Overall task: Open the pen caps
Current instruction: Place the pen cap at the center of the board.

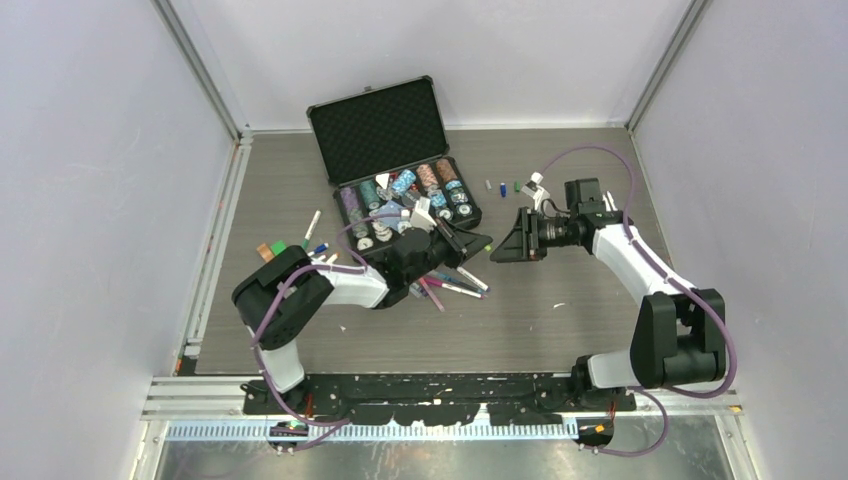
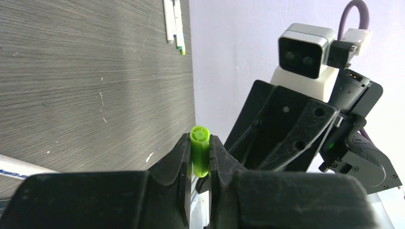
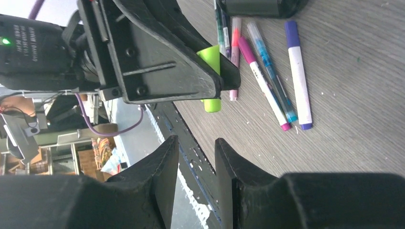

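Shown over a grey table. Pinched a lime cap between the pressed left gripper fingers. Held the right gripper fingers partly spread and empty, facing that cap. Counted several pens under the left fingers, seemingly capped; few loose caps beyond the right fingers. Judged mostly unfinished.

Barely a gap separates the left tool, clamped on a lime pen cap, from the right tool facing it with jaws apart. Loose pens crowd the bench beneath the left tool, and the open black case walls off the far side; the near right of the bench offers passing room.
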{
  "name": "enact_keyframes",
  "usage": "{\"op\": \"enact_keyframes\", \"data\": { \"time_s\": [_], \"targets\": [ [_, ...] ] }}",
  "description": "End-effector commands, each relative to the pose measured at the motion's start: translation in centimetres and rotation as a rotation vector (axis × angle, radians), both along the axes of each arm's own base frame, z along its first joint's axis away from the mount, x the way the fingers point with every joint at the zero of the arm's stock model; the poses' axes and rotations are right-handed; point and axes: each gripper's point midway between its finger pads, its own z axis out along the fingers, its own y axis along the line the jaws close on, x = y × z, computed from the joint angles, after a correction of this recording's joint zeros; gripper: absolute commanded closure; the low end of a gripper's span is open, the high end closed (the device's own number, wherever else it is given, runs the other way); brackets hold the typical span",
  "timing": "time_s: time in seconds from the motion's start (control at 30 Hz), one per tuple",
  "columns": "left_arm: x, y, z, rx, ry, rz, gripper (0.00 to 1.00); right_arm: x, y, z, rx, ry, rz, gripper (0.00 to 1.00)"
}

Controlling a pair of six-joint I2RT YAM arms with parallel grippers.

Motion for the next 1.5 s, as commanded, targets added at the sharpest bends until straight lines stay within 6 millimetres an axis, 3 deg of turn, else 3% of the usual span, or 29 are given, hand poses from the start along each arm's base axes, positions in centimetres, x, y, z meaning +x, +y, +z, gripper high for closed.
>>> {"op": "enact_keyframes", "data": {
  "time_s": [0.0, 0.47, 0.8, 1.13, 1.47],
  "targets": [
    [0.4, -0.8, 3.0, -0.085, -0.060, 0.004, 0.90, 0.2, 0.4, 0.5, -0.031, -0.051, 0.037, 0.61],
    [-0.7, -1.9, 2.8, -0.125, -0.040, -0.058, 0.89, 1.6, 0.9, 0.1, -0.011, -0.041, -0.002, 0.63],
    [-1.3, -2.5, 2.9, -0.151, -0.031, -0.079, 0.89, 2.4, 0.6, -0.8, -0.047, -0.031, -0.039, 0.69],
    [-1.3, -1.8, 2.6, -0.153, -0.029, -0.053, 0.88, 1.9, 0.4, -0.8, -0.064, -0.015, -0.005, 0.60],
    [-1.4, -2.1, 2.4, -0.158, -0.022, -0.068, 0.88, 2.5, 0.4, -0.4, -0.060, -0.054, -0.038, 0.63]
  ]
}}
